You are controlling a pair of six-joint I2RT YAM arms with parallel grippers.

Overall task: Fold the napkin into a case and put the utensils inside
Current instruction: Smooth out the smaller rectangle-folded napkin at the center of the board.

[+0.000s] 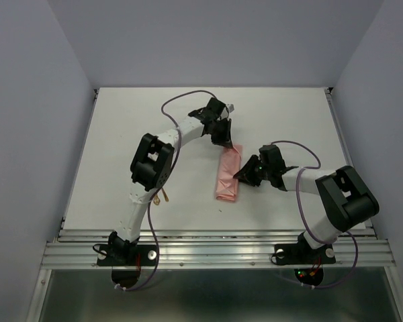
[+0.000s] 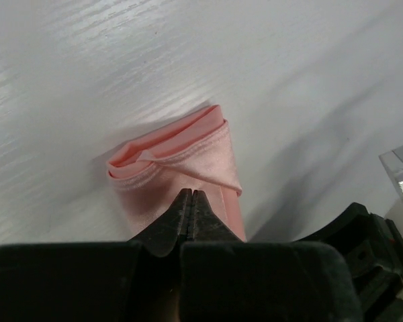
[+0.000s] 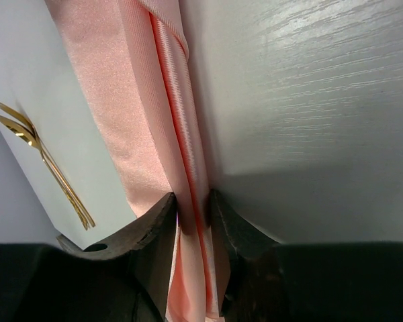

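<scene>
The salmon-pink napkin [image 1: 227, 177] lies folded into a narrow layered strip, the case, in the middle of the table. My left gripper [image 1: 225, 142] is shut, its tips [image 2: 192, 193] resting on the strip's far end [image 2: 181, 161], with no cloth visibly between the jaws. At the strip's right long edge is my right gripper [image 1: 240, 176], and its jaws [image 3: 191, 198] stand slightly apart around the folded edge [image 3: 178, 100], with a thin gap on one side. Two gold utensils [image 3: 47, 168] lie side by side on the table left of the strip, seen beside the left arm [image 1: 163, 196].
The white table [image 1: 289, 114] is walled by grey panels at the back and sides. A metal rail [image 1: 215, 251] runs along the near edge, where both arm bases sit. The left arm's elbow [image 1: 151, 161] rises just above the utensils.
</scene>
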